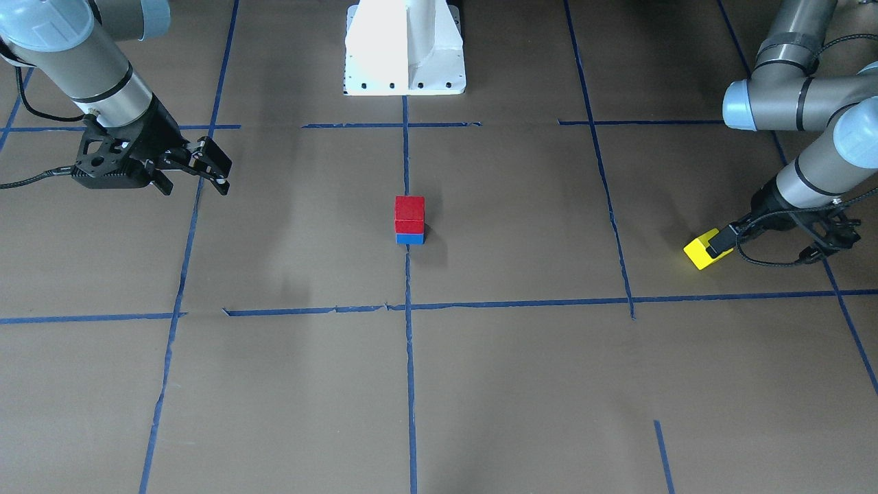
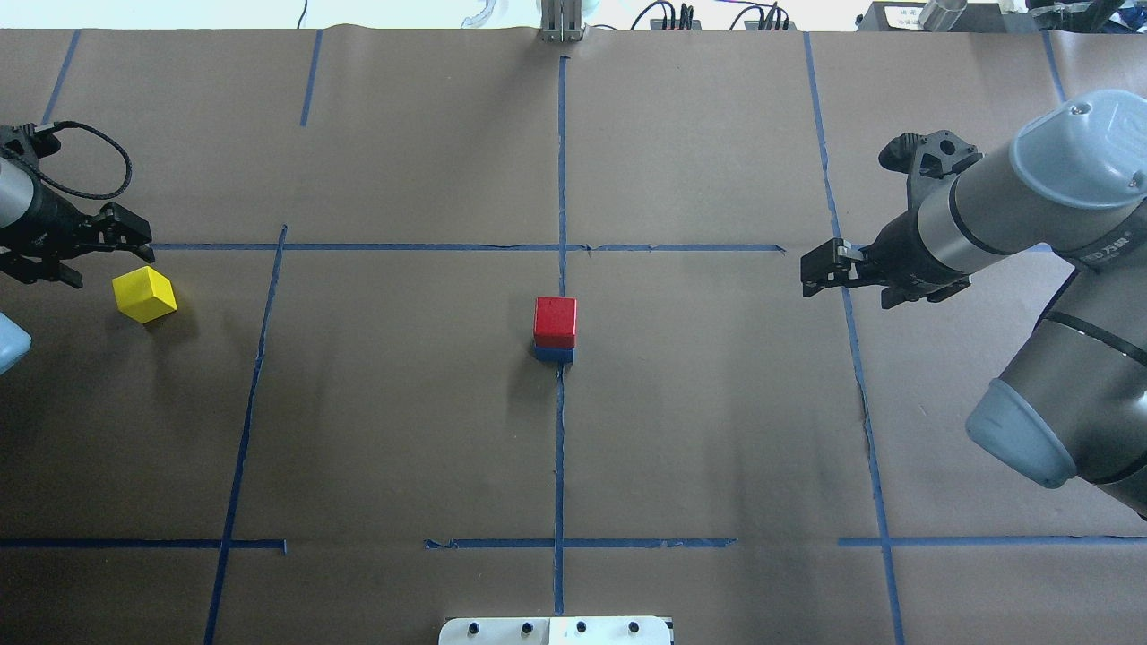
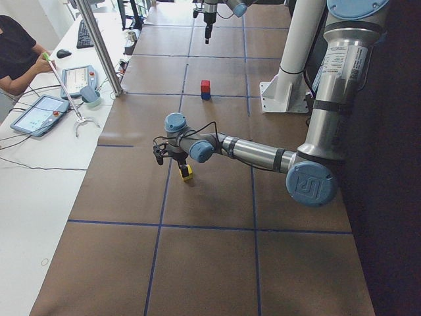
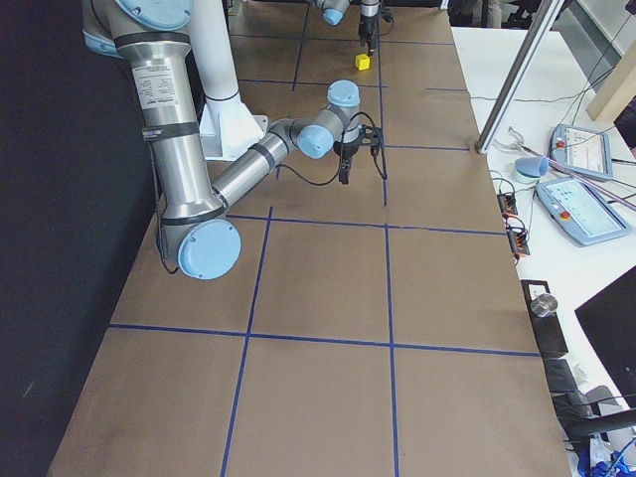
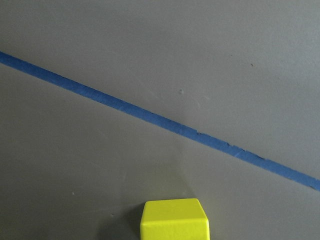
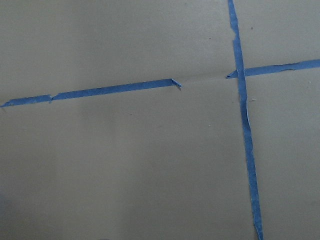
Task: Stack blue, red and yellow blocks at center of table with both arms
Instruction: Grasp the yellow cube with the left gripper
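A red block sits on a blue block at the table's centre, on a tape line; the stack also shows in the overhead view. A yellow block lies alone on the robot's far left and shows at the bottom edge of the left wrist view. My left gripper hovers just beside and above it, jaws apart, holding nothing. My right gripper is open and empty, raised over the table on the robot's right.
The white robot base stands behind the stack. Blue tape lines grid the brown table. Operators' tablets and a metal post stand on the white bench beyond the far edge.
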### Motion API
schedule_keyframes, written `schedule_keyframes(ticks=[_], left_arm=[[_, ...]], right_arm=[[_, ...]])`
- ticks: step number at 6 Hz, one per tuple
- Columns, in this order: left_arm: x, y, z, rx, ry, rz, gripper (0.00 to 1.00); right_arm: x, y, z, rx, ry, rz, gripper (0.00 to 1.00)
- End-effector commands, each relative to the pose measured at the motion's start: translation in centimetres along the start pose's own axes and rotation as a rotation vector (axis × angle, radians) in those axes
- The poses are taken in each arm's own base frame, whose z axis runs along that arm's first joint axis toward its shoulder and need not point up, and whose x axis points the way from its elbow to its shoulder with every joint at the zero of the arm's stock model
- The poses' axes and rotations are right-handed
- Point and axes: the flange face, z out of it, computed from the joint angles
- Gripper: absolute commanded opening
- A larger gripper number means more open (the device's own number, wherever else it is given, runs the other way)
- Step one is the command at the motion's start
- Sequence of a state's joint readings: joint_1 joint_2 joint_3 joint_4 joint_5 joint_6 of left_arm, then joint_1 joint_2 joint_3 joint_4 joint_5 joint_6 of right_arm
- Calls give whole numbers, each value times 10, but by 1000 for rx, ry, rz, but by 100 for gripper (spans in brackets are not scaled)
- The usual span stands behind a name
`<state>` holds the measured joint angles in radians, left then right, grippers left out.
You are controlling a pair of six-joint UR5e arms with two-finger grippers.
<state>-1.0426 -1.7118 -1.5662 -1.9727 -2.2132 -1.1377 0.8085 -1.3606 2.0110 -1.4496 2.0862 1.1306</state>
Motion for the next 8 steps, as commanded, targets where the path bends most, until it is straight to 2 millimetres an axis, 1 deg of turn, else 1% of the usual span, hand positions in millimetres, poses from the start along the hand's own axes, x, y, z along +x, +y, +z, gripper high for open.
schedule_keyframes(ticks=[1,3,4,5,6,7,8], left_arm=[[1,8,16,-22,-14,6,100],[7,20,31,-47,-30,25,100],[4,20,36,-49,-30,29,100],[2,19,42,-49,-27,35,86],[5,18,41,-48,-23,39,82],[7,17,41,-45,-23,46,69],[10,17,40,-41,-19,54,44]], right_arm=[[0,0,-1,2,-1,-1,100],[0,0,-1,1,-1,-1,100],[0,0,-1,1,-1,-1,100],[-1,1,-1,1,-2,-2,100],[-1,1,-1,1,-2,-2,100],[-1,1,-1,1,-2,-2,100],[-1,1,-2,2,-4,-2,100]])
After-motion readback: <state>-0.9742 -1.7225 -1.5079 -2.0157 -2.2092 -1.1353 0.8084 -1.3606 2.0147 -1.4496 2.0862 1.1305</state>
